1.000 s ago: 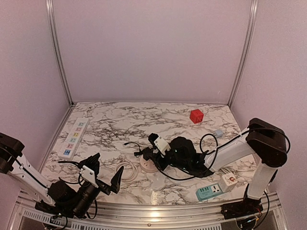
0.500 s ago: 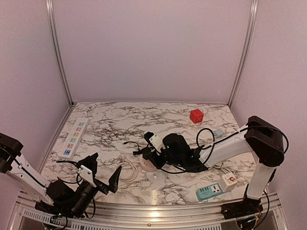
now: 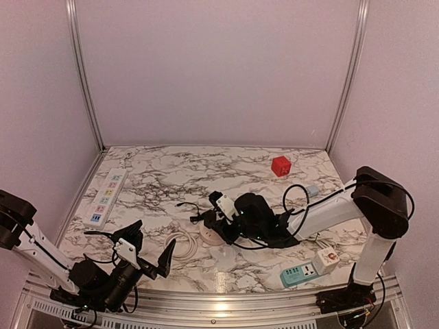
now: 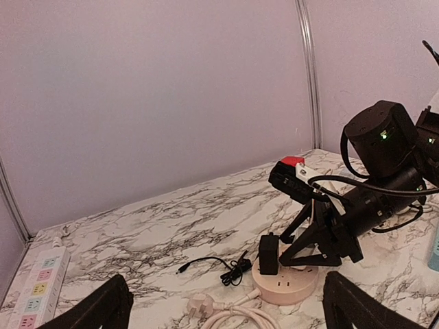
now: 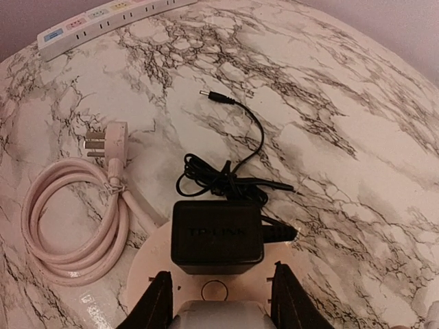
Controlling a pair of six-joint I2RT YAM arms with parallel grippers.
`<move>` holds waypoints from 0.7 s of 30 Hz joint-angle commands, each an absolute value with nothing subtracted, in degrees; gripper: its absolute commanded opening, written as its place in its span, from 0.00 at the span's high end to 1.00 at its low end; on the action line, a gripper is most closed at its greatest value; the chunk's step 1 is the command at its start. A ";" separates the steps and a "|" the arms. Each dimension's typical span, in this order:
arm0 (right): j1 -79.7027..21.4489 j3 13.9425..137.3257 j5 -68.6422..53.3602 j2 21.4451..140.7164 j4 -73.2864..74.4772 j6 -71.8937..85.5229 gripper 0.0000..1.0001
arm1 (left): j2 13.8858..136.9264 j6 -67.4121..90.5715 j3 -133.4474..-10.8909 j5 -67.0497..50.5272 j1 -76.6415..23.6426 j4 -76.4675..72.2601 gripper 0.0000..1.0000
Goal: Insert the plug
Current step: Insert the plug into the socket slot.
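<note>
The plug is a black adapter [image 5: 216, 236] standing upright on the round pink socket [image 5: 144, 274], its thin black cable [image 5: 226, 178] bundled on the marble beyond. From the left wrist view the adapter [image 4: 269, 255] sits at the left edge of the socket [image 4: 288, 286]. My right gripper [image 5: 221, 296] hovers over the socket just to the right of the adapter. Its fingers [image 5: 156, 301] stand apart and the adapter is beyond their tips, not between them. From above, the right gripper [image 3: 216, 223] is at the table's middle. My left gripper [image 3: 151, 247] stays wide open near the front left, holding nothing.
The socket's coiled white cord with its plug [image 5: 68, 226] lies left of the socket. A long white power strip [image 3: 106, 197] runs along the left edge. A red cube [image 3: 280, 166] sits at the back right and a teal-and-white strip [image 3: 302, 273] at the front right.
My right arm has lowered and turned a little over the round socket. Its jaw gap looks unchanged. The left arm has barely moved.
</note>
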State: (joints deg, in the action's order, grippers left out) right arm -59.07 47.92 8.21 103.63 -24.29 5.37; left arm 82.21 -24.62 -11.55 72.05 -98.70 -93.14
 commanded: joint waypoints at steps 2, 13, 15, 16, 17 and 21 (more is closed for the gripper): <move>-59.27 46.58 9.70 100.74 -21.65 5.71 1.00 | 82.07 -24.87 -12.56 72.70 -98.35 -101.69 0.01; -59.32 46.26 7.80 100.20 -21.41 5.06 1.00 | 80.13 -24.16 -11.05 72.15 -98.33 -101.60 0.01; -59.39 47.53 6.54 102.00 -21.17 4.93 1.00 | 80.48 -24.07 -11.20 72.22 -98.28 -101.60 0.01; -59.40 47.99 6.03 102.72 -20.95 4.92 1.00 | 80.58 -23.88 -11.17 72.08 -98.27 -101.56 0.01; -59.53 48.39 5.82 103.41 -20.65 4.99 1.00 | 80.78 -23.80 -11.27 71.97 -98.31 -101.59 0.01; -59.67 49.08 7.47 104.52 -20.08 5.59 1.00 | 81.64 -24.11 -11.95 72.17 -98.33 -101.60 0.01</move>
State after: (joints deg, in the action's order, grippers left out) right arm -59.29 47.59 6.94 102.52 -22.26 5.39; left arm 80.90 -24.40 -11.31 72.05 -98.67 -93.17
